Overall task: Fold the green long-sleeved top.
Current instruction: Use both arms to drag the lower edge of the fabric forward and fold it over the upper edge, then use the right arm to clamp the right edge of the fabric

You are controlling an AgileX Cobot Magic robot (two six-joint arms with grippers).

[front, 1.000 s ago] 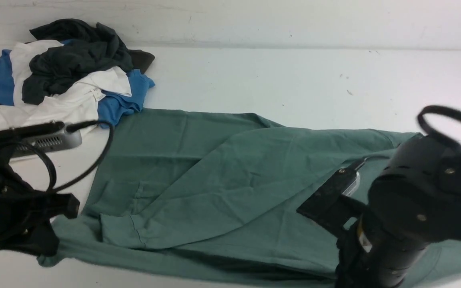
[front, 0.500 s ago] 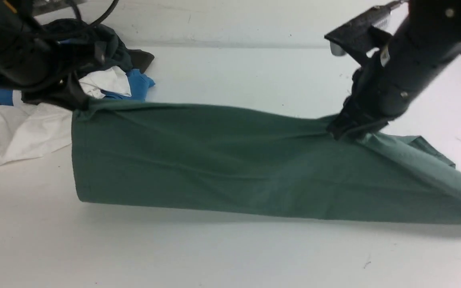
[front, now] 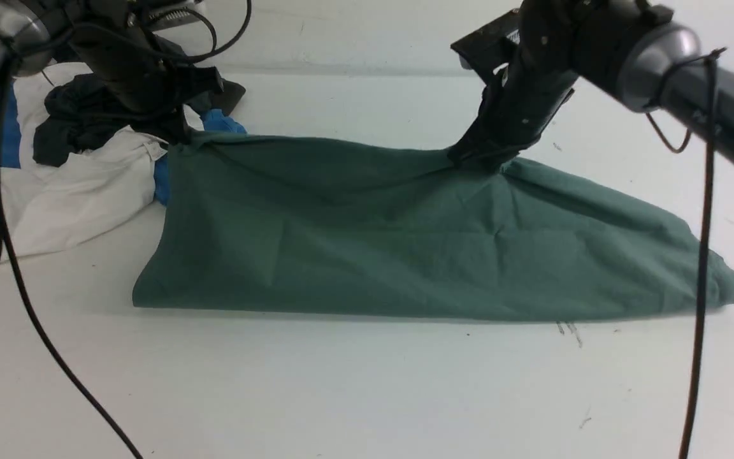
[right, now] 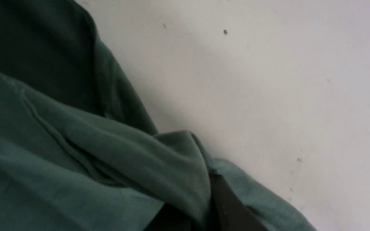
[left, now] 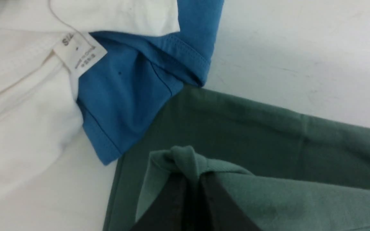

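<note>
The green long-sleeved top point(front: 405, 248) lies folded over across the middle of the white table, its far edge held up. My left gripper point(front: 179, 137) is shut on the top's far left corner, beside the pile of clothes; in the left wrist view the green cloth point(left: 185, 160) bunches between the dark jaws. My right gripper point(front: 472, 159) is shut on the far edge right of the middle; in the right wrist view the cloth point(right: 185, 166) folds over the jaws. The neck, tag and logo are hidden.
A pile of blue, white and dark grey clothes point(front: 86, 140) lies at the far left, touching the top's corner; the blue piece point(left: 130, 96) and white piece point(left: 18, 106) show in the left wrist view. Cables hang from both arms.
Both grippers have carried the top's edge from the near side up and over to the far side, folding it on itself. The held edge is still up above the table.
</note>
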